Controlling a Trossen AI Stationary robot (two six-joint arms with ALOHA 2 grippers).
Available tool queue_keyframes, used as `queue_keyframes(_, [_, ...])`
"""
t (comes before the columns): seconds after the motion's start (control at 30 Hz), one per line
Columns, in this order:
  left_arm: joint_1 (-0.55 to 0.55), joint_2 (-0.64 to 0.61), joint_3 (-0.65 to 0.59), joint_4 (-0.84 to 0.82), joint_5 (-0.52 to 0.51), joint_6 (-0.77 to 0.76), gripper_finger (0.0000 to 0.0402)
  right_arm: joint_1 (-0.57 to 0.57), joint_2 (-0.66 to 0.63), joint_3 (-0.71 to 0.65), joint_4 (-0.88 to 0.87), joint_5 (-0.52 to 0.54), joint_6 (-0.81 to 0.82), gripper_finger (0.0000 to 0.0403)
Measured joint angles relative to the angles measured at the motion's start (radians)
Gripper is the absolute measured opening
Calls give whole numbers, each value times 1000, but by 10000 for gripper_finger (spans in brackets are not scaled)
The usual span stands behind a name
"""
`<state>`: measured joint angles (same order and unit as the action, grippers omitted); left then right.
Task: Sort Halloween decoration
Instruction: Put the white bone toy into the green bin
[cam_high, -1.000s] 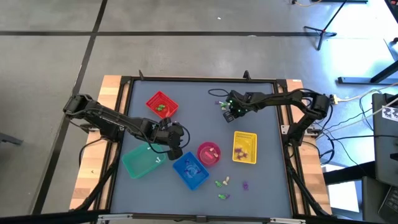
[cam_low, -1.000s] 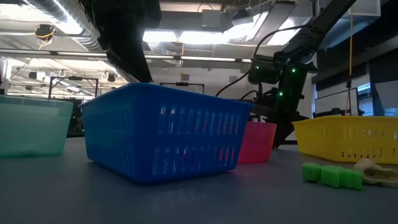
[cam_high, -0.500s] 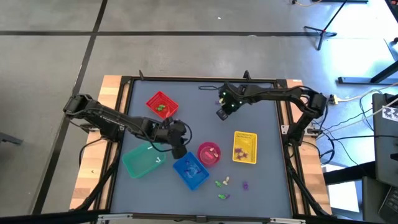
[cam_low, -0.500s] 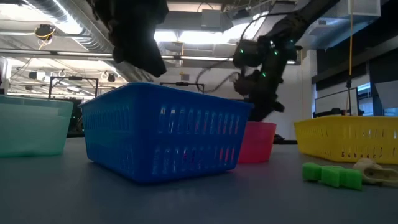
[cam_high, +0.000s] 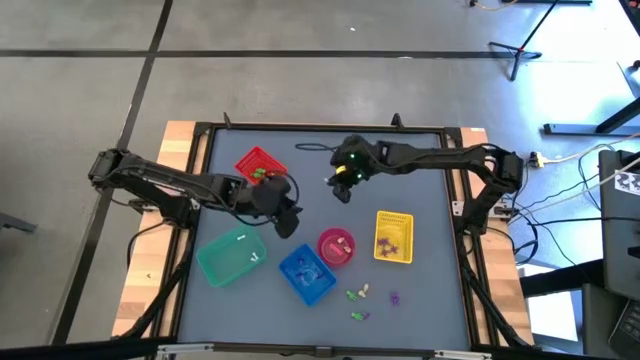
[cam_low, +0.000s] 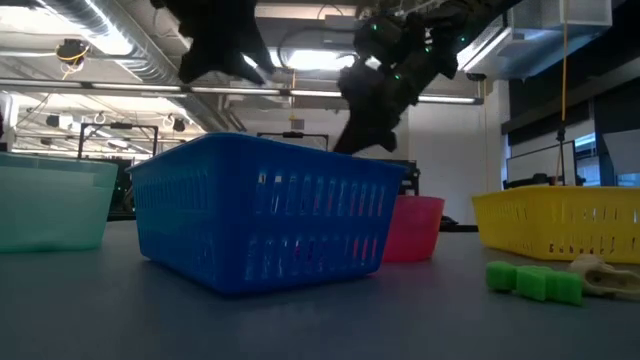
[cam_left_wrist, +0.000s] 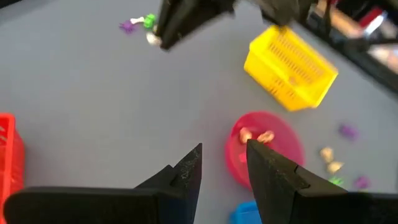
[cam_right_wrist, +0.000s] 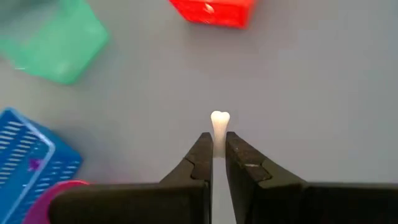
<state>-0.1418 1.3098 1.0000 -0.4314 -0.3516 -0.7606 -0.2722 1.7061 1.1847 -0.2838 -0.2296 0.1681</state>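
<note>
Right gripper (cam_right_wrist: 218, 148) has shifted toward 9 o'clock, clamping a white bone trinket (cam_right_wrist: 219, 126) protruding beyond its fingertips; left gripper (cam_left_wrist: 222, 163) parted, empty.

Four baskets: red (cam_high: 259, 163), teal (cam_high: 231, 256), blue (cam_high: 306, 274), yellow (cam_high: 393, 238). One pink bowl (cam_high: 335, 247). Perhaps eight loose trinkets (cam_high: 360, 296) beside them.

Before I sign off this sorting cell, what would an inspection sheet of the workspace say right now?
Surface: grey table, wood side rails.
Job's things: loose trinkets near front edge; others lie in the red basket, pink bowl, yellow basket.
Also for sorting: teal basket, blue basket.
Grippers: right gripper shut on a white bone; left gripper open, empty, above the table.
Cables: bundle off the table's right.
Surroundings: concrete floor, stand legs.
</note>
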Motion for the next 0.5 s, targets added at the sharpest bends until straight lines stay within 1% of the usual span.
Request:
queue_keyframes(0.07, [7,-15,0,1,1,-50,110,24,0,0,47,2,-17,24])
queue_keyframes(0.2, [20,-22,0,0,2,-155,110,67,-1,0,127,44,-42,24])
queue_keyframes(0.3, [29,-19,0,-1,2,-224,110,97,-1,0,162,69,-90,24])
queue_keyframes(0.5, [53,-19,0,2,-3,-311,110,140,-2,1,184,91,-179,24])
